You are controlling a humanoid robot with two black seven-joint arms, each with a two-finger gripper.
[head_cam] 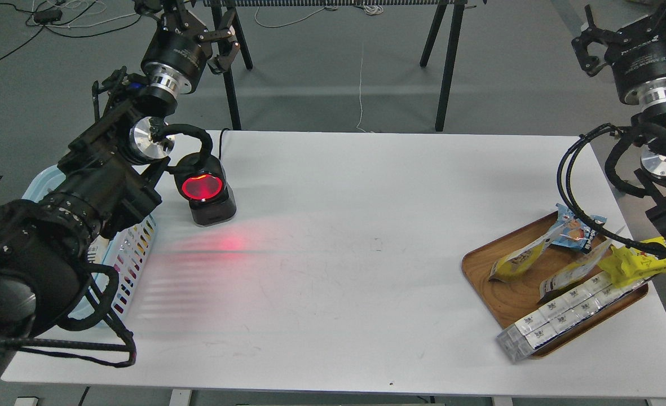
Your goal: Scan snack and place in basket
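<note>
Our white table (pixel 338 254) spreads below both raised arms. Our left pincer (pixel 220 42) hangs high over the far left edge, fingers apart, holding nothing; under it sits one scanner (pixel 207 192) glowing red, and nearer us one light blue basket (pixel 132 248), its inside hidden by our arm. Our right pincer (pixel 592 45) is raised at the far right; it stands wide open. Well below it, one wooden tray (pixel 513 293) holds the snack (pixel 516 260), a blue packet (pixel 575 228), a bright yellow packet (pixel 631 265) and a long clear-wrapped pack (pixel 569 316).
</note>
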